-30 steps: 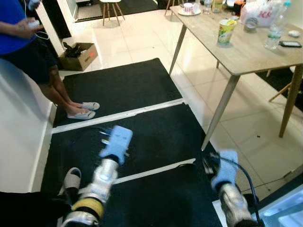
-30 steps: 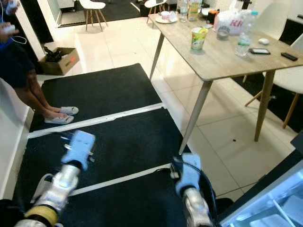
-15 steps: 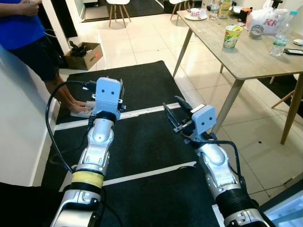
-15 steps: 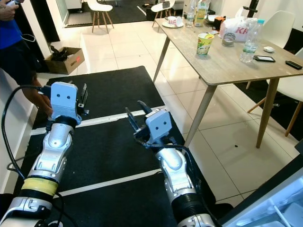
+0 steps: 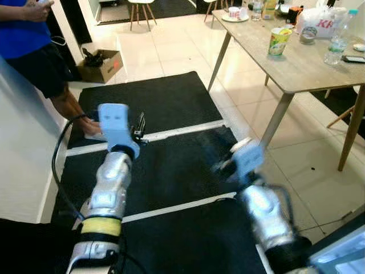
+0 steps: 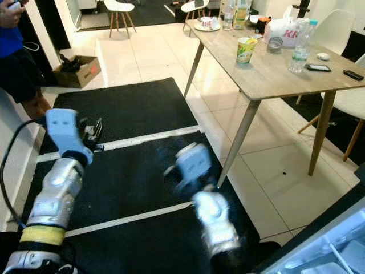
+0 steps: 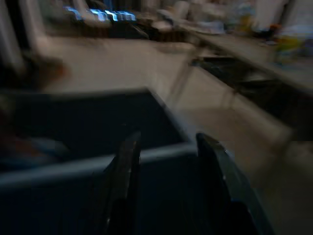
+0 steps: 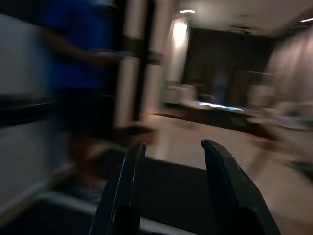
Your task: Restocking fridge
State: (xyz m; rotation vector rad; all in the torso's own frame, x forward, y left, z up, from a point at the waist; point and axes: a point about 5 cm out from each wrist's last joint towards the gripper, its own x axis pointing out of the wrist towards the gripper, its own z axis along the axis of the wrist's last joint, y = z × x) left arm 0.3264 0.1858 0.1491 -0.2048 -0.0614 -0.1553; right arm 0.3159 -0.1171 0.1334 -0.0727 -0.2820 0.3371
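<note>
White bag [image 5: 317, 21] reads "KR" (rest apparently hidden).

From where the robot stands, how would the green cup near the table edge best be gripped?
Grip the green cup around its mid-body, coming in level from the table's near long edge. It stands upright and tapered, with bare tabletop on that side; the bag and bottle crowd the far side. Both grippers, left and right, are open and empty.
</note>
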